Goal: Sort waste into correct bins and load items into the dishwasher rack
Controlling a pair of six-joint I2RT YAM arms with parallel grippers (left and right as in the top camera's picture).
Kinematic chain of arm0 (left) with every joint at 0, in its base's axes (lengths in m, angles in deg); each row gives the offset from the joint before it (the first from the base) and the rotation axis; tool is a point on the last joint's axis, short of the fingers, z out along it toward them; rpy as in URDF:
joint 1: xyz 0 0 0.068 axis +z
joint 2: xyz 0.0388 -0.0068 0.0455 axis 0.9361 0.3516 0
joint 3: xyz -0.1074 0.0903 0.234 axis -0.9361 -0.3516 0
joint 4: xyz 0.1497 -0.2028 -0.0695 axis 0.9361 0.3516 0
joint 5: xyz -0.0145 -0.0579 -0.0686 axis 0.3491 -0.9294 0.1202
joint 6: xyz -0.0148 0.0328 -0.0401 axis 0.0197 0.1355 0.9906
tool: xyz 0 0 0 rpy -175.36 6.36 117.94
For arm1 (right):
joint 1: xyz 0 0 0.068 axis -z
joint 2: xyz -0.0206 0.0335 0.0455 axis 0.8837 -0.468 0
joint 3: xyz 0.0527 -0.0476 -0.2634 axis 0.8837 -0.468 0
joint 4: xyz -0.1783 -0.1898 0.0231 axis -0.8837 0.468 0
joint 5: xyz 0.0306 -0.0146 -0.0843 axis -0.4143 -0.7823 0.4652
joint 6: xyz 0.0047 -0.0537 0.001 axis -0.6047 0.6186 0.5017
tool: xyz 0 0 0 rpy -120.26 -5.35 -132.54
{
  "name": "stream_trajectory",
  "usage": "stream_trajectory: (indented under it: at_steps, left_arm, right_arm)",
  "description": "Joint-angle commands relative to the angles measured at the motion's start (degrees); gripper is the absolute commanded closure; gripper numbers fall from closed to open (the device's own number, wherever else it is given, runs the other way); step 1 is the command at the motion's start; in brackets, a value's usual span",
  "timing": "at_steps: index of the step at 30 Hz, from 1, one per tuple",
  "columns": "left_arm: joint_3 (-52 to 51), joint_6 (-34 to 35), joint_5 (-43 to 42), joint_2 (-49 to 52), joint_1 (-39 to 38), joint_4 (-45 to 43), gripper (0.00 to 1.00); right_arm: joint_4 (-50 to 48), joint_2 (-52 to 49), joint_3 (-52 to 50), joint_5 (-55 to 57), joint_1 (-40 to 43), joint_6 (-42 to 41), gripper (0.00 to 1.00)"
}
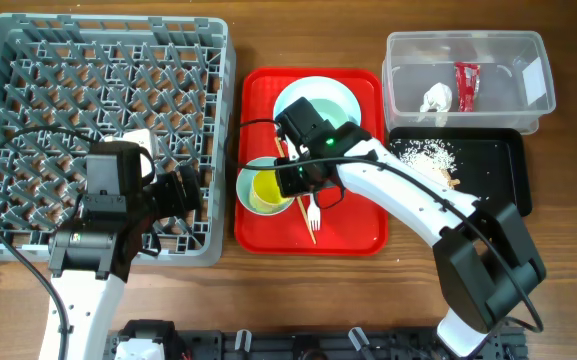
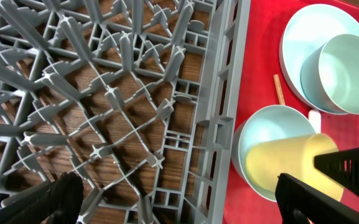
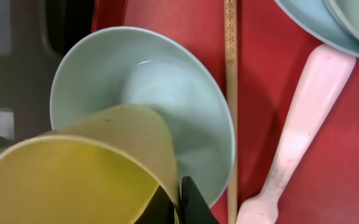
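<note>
The right gripper (image 3: 180, 200) is clamped on the rim of the yellow cup (image 3: 86, 180), which sits tilted in a pale bowl (image 3: 160, 81) on the red tray (image 1: 358, 225) (the left gripper (image 2: 179, 196) is spread wide above the rack (image 2: 104, 93)).

The rack (image 1: 68, 90) is matt grey plastic on a wooden table (image 1: 298, 30). The red tray (image 1: 353, 225) looks smooth, the bowl (image 3: 160, 81) glossy, the yellow cup (image 3: 73, 180) matt, the chopstick (image 3: 231, 93) patterned wood.

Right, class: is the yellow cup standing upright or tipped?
Tipped. The yellow cup leans inside the bowl, its side wall showing and mouth angled sideways, with the right gripper pinching its rim.
</note>
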Motion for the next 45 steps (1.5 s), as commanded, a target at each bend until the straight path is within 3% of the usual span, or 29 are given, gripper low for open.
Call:
stream_trajectory:
  at_steps: [1, 4, 7, 10, 13, 19, 24, 28, 31, 40, 45]
  left_arm:
    - [1.2, 0.3, -0.1, 0.1, -0.2, -0.2, 0.00]
    - [1.2, 0.3, -3.8, 0.1, -0.2, -1.5, 0.00]
    - [1.2, 0.3, -17.7, 0.5, -0.2, -7.0, 0.00]
    - [1.2, 0.3, -39.0, 4.3, -0.2, -18.3, 0.00]
    - [1.2, 4.0, -59.3, 11.4, -0.2, -34.4, 0.00]
    - [1.2, 18.8, -73.6, 19.1, -0.2, -63.1, 0.00]
    - [1.2, 27.9, -74.4, 19.2, -0.7, -77.8, 0.00]
    - [1.2, 33.6, -75.1, 19.2, -4.0, -86.9, 0.00]
    - [1.2, 34.1, -75.1, 19.2, -5.8, -88.3, 0.00]
    - [1.2, 34.7, -72.5, 19.2, -6.9, -91.8, 0.34]
    - [1.2, 34.7, -72.5, 19.2, -6.9, -91.7, 0.35]
  right_arm:
    - [0.0, -0.4, 0.4, -0.3, 0.1, -3.2, 0.96]
    - [1.4, 2.8, 2.8, -0.5, 1.4, -2.9, 0.96]
    - [0.4, 12.4, 4.7, -4.0, 6.6, -2.9, 0.96]
    - [-1.7, 19.8, 4.7, -14.6, 15.3, -3.0, 0.95]
    - [-1.8, 20.2, 4.7, -38.7, 24.6, -3.1, 0.96]
    - [-4.6, 20.0, 4.7, -57.0, 26.7, -4.8, 0.96]
    - [-6.1, 20.0, 4.7, -65.1, 26.7, -6.7, 0.96]
    - [-6.1, 20.0, 4.7, -65.0, 26.6, -7.6, 0.96]
    - [-6.0, 20.0, 4.7, -64.8, 26.6, -7.6, 0.96]
    - [-6.0, 20.0, 4.7, -64.5, 25.7, -7.6, 0.96]
    - [-5.9, 20.0, 4.7, -63.3, 24.8, -7.7, 0.96]
